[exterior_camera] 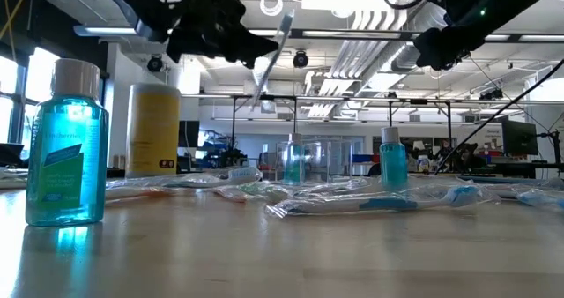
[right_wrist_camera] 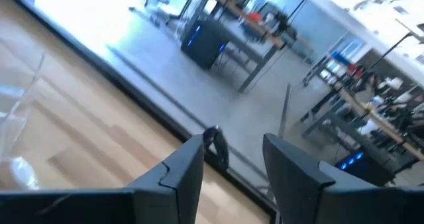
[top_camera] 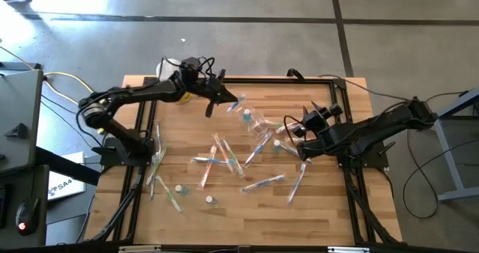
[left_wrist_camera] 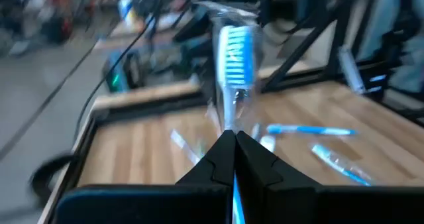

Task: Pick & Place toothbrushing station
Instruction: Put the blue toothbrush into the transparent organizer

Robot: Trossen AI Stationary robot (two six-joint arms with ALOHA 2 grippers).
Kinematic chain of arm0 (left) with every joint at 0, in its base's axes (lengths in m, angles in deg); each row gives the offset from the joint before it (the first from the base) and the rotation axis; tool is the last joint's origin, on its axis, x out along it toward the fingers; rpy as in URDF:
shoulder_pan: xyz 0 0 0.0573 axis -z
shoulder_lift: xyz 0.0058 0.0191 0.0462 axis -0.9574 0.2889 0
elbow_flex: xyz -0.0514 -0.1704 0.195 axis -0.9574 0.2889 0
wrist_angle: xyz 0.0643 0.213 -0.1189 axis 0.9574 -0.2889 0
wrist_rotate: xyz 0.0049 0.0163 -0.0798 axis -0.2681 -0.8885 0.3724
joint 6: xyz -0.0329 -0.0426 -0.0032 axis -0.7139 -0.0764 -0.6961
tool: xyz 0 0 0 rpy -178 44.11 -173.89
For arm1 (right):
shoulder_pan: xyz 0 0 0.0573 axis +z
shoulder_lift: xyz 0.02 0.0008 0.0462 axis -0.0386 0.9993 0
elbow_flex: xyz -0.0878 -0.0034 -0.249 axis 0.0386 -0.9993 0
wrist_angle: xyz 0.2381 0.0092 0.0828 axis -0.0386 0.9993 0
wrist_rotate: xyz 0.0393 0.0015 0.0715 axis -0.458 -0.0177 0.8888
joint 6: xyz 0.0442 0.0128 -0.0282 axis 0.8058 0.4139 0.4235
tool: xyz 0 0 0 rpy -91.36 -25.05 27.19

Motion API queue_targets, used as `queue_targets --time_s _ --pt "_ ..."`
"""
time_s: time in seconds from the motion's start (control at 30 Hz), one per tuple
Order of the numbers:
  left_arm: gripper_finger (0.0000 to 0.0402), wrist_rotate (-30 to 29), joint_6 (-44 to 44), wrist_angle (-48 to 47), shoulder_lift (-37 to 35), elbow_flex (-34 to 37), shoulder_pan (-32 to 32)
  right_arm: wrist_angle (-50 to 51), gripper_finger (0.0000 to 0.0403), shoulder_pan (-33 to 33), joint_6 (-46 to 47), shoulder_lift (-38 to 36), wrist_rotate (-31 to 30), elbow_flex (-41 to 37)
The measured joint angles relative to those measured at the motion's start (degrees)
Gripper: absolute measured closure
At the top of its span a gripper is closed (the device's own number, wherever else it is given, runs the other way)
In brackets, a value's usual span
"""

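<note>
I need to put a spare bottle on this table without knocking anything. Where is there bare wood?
Bare wood runs along the table's near edge, below the scattered toothbrushes, and in the near right corner. The middle is crowded with toothbrushes, small bottles and the clear cup. The left hand holds a toothbrush above the far side.

Your left wrist view is blurred: the brush (left_wrist_camera: 233,58) handle drops behind the closed fingers (left_wrist_camera: 218,159), so the grip point is hidden. Holder cup (right_wrist_camera: 16,124) is cut off at the right wrist picture's edge. From above, the small white pieces (top_camera: 210,200) are too tiny to identify
</note>
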Motion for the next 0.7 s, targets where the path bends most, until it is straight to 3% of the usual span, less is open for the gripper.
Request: queue_targets --time_s 0.2,0.53,0.7 --pt "0.0401 2.3 -0.2 15.0 5.8 0.3 0.2 -3.3 0.0254 0.0 0.8 0.0 -1.4 -2.7" --pt "0.0402 -4.4 -11.9 31.7 14.9 0.3 -3.5 -4.8 0.0254 0.0 0.8 0.0 -1.5 -4.9" --pt "0.0402 -8.0 -8.3 33.3 17.6 0.3 -3.1 -5.7 0.0254 0.0 0.9 0.0 -1.5 -6.6"
